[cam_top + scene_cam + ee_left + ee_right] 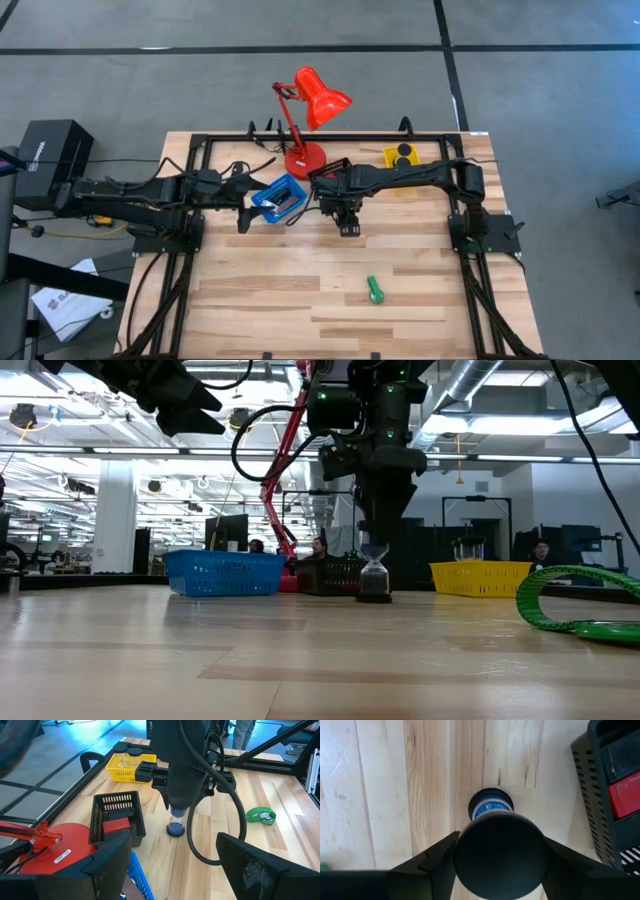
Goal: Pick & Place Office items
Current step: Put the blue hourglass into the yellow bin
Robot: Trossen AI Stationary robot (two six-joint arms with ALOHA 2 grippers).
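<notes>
A small hourglass (374,574) with black round ends and blue sand stands upright on the table, a little to the near side of the black tray (117,817). My right gripper (499,851) comes down on it from above and is shut on it. My left gripper (172,857) hangs open over the blue tray (278,198), touching nothing. A green stubby piece (375,291) lies alone toward the near edge. A red block (625,795) lies in the black tray. Black round pieces (403,152) sit in the yellow tray (390,163). My right gripper pinches the hourglass's upper black disc (499,870) between its two fingers (432,865), one on each side. The fingers point straight down from above. The hourglass stays upright, and its lower end (374,597) looks set on the table.
The red desk lamp's base (305,160) stands just behind the blue and black trays, its arm rising over them. A black frame rail (330,136) runs around the far and side edges. Bare boards (270,290) lie across the near half.
</notes>
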